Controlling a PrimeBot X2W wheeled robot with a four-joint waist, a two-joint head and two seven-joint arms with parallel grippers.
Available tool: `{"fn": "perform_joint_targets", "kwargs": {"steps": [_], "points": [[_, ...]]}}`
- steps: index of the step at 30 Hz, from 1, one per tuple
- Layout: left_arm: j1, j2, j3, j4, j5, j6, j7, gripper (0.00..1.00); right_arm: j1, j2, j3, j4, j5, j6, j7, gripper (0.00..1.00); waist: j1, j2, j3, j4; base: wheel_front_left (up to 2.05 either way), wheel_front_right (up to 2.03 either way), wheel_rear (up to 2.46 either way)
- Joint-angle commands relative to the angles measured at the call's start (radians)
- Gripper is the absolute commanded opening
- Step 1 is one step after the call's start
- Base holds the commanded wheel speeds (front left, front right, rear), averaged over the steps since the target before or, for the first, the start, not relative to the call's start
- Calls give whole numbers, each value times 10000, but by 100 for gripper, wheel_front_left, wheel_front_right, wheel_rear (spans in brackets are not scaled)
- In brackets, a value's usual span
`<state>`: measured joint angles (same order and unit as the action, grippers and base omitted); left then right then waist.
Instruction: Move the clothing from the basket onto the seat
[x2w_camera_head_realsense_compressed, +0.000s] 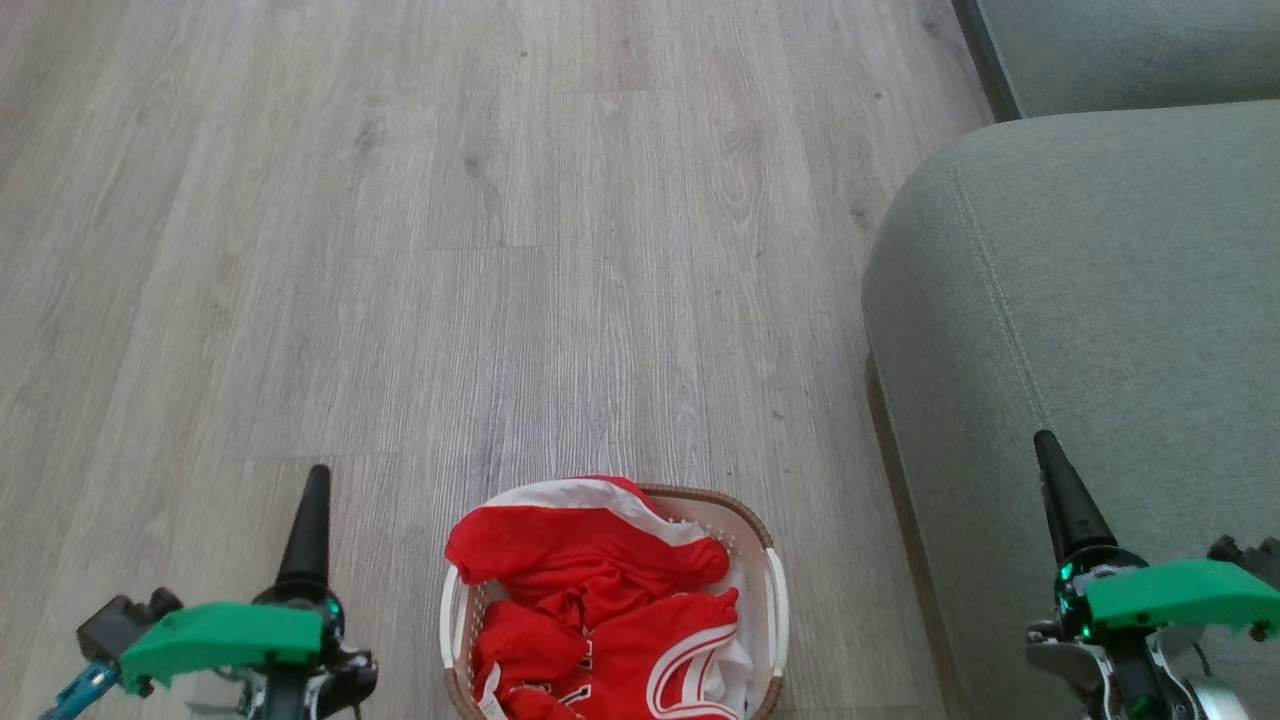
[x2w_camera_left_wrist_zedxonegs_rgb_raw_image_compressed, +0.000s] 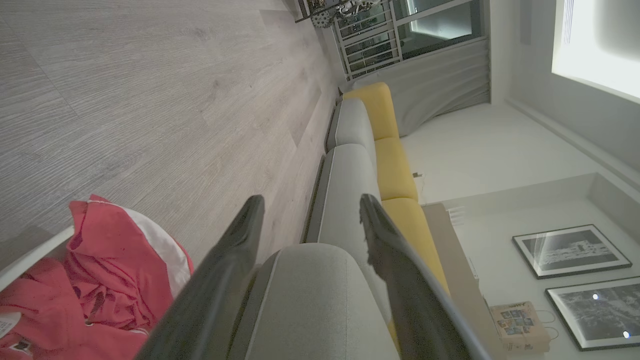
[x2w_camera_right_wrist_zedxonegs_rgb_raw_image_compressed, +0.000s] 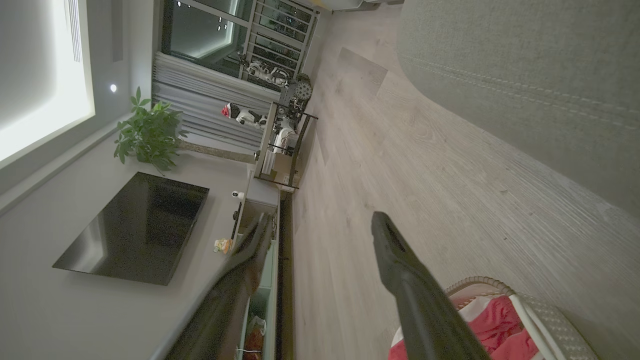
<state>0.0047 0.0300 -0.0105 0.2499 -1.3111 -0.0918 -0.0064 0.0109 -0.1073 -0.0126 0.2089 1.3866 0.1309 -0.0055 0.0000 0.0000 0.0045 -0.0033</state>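
Note:
The basket (x2w_camera_head_realsense_compressed: 775, 598), cream-white with a brown woven rim, stands on the floor at the bottom centre of the head view. Red clothing (x2w_camera_head_realsense_compressed: 590, 590) with white trim is heaped in it and spills over the far rim. The grey-green seat (x2w_camera_head_realsense_compressed: 1100, 300) is to the right of the basket. My left gripper (x2w_camera_head_realsense_compressed: 318, 478) hangs left of the basket and my right gripper (x2w_camera_head_realsense_compressed: 1046, 442) is over the seat's front edge. Both are open and hold nothing, as seen in the wrist views of the left gripper (x2w_camera_left_wrist_zedxonegs_rgb_raw_image_compressed: 310, 205) and the right gripper (x2w_camera_right_wrist_zedxonegs_rgb_raw_image_compressed: 322, 220). The wrist views also catch the clothing (x2w_camera_left_wrist_zedxonegs_rgb_raw_image_compressed: 100, 270) and the basket (x2w_camera_right_wrist_zedxonegs_rgb_raw_image_compressed: 550, 312).
Pale wood floor (x2w_camera_head_realsense_compressed: 500, 250) stretches ahead and to the left of the basket. Another sofa cushion (x2w_camera_head_realsense_compressed: 1130, 50) lies at the far right. The sofa has yellow back cushions (x2w_camera_left_wrist_zedxonegs_rgb_raw_image_compressed: 395, 170). Across the room are a TV (x2w_camera_right_wrist_zedxonegs_rgb_raw_image_compressed: 135, 230), a low cabinet (x2w_camera_right_wrist_zedxonegs_rgb_raw_image_compressed: 260, 200) and a plant (x2w_camera_right_wrist_zedxonegs_rgb_raw_image_compressed: 147, 132).

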Motion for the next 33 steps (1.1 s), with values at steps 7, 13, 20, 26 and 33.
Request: {"fn": "perform_joint_targets", "kwargs": {"steps": [7, 13, 20, 26, 33], "points": [[-563, 115, -203, -526, 1440, 247, -301, 100, -518, -484, 386, -545, -1347, -1, -291, 100, 0, 0, 5, 15, 0, 0, 0], [-586, 122, -399, -577, 2586, 455, -475, 100, -527, -606, 585, -640, -2264, -1, -467, 100, 0, 0, -2, 18, 0, 0, 0], [-599, 130, -615, -635, 3716, 684, -680, 100, -542, -750, 769, -679, -3421, -1, -674, 100, 0, 0, -12, 20, 0, 0, 0], [-626, 137, -788, -684, 4733, 891, -856, 100, -549, -836, 908, -763, -4168, -1, -851, 100, 0, 0, -32, 29, 0, 0, 0], [-632, 145, -976, -803, 5625, 1053, -1061, 100, -540, -951, 1059, -923, -4908, -1, -1058, 100, 0, 0, -38, 57, 0, 0, 0]]}}
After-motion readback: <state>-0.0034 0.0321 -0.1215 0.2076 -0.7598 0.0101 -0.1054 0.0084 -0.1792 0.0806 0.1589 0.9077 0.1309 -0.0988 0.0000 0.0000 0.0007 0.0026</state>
